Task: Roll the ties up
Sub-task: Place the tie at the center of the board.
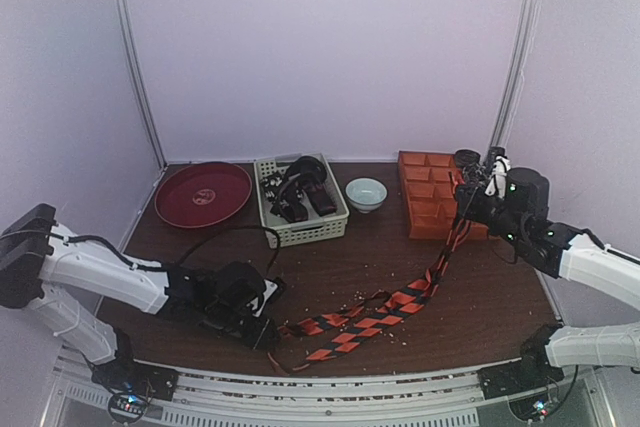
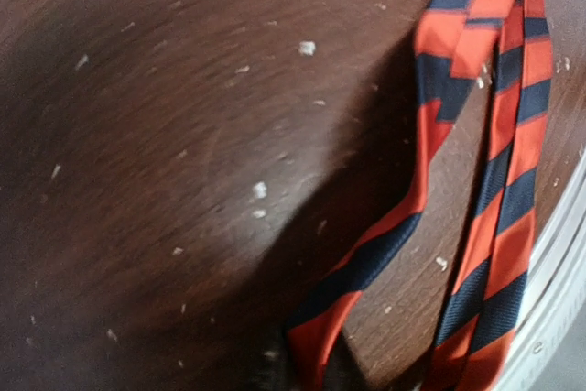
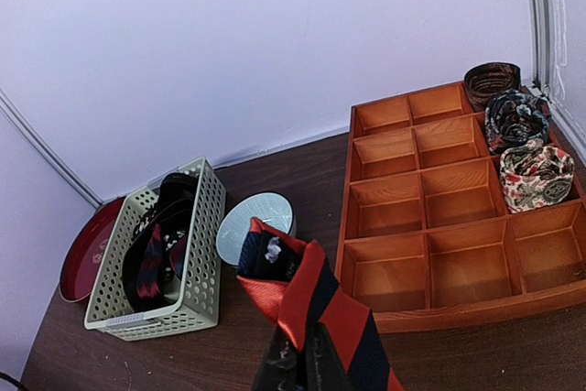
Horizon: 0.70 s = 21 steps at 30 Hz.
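A dark wooden desk is seen from above, with two robot arms at its near edge. An orange-red and black striped tie lies in loose folds along the near edge. It then climbs toward the far right corner, where the right gripper holds one end off the surface, jaws clenched on the fabric. The left gripper sits low at the tie's other end, toward the near left corner; whether its jaws have closed on the cloth cannot be told. More dark ties fill a pale basket at the far edge, near a wooden tray of compartments.

The tie looks light, limp and probably slick. It sags and doubles over itself, so it likely needs a pinch at the very tip and gentle tension from the other end to roll evenly.

The right wrist view alone shows three rolled ties in the tray's right-hand compartments. The left wrist view shows pale crumbs up close, and the narrow strip running into shadow at the fingers.
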{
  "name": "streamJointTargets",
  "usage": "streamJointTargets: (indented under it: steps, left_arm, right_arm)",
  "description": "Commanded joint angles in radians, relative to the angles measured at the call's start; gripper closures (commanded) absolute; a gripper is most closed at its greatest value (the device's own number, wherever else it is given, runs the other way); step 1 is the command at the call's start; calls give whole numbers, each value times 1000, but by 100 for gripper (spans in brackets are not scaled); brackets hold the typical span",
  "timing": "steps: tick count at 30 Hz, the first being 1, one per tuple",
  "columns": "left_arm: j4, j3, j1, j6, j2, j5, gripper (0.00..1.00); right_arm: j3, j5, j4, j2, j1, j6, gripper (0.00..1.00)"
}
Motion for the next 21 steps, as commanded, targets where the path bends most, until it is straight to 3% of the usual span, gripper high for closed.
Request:
streamJointTargets:
  steps: [1,2,6,9,11,15,21]
  left_arm:
    - [-23,87,-17,87,51,-24,96]
    - [-58,105,-17,107,50,-76,100]
    - [-142,183,22,176,2,-399,100]
    - [-111,193,42,244,-59,-695,100]
    - [-57,157,50,274,-103,-813,100]
    - [4,47,69,202,-176,-936,100]
    - [57,-142,71,6,-255,-934,99]
  right_arm:
    - [-3,79,43,0,-15,20,100]
    - [-2,99,47,-2,-20,24,100]
    - [-16,181,66,-22,-60,54,100]
    - [-29,236,35,-50,-124,107,100]
    - [-55,273,3,-81,-171,141,100]
    - [-118,299,-72,-153,-280,199,100]
    - [-267,174,-17,-211,-373,260,100]
